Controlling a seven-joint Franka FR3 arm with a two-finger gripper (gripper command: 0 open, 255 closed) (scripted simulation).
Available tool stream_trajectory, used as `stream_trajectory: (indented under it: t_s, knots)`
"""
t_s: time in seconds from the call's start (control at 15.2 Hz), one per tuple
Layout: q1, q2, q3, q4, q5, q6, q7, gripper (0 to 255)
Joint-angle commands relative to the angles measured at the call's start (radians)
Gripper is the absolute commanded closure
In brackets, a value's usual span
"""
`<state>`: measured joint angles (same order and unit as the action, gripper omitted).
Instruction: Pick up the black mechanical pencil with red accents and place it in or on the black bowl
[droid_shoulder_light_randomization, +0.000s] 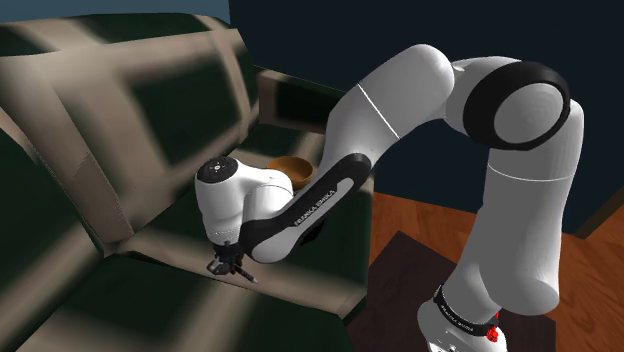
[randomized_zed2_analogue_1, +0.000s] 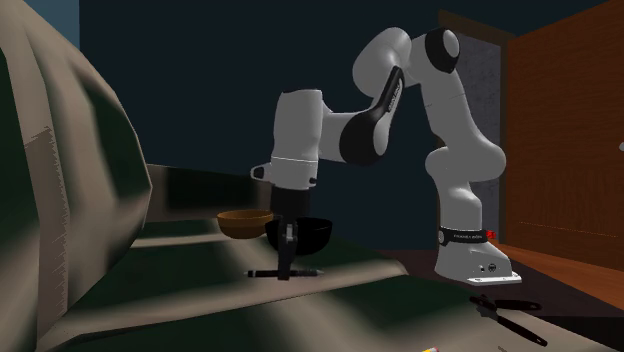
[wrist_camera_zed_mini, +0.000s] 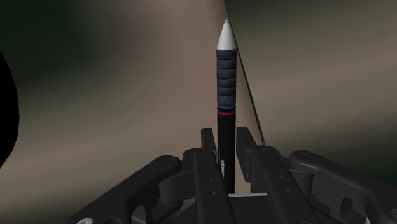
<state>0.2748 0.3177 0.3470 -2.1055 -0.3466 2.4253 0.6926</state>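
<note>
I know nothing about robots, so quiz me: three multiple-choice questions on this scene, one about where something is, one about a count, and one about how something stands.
1. Where is the pencil?
A in a bowl
B on the sofa seat, under the gripper
C on a shelf

2. How many bowls are on the sofa?
A one
B four
C two

3. How does the black bowl stand?
A upright
B upside down
C tipped on its side

Answers:
1 B: the second exterior view shows the pencil lying flat on the seat beneath the gripper.
2 C: the black bowl and a brown bowl sit side by side.
3 A: its wide rim faces up.
</note>
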Motion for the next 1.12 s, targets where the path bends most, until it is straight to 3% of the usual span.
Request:
stream_trajectory:
  t_s: [0.0,1.06]
  knots:
    - [-0.004,-0.020,0.007,0.002,0.015,-0.020,-0.011,255]
    - [-0.026,-0.154,0.040,0.062,0.117,-0.196,-0.096,255]
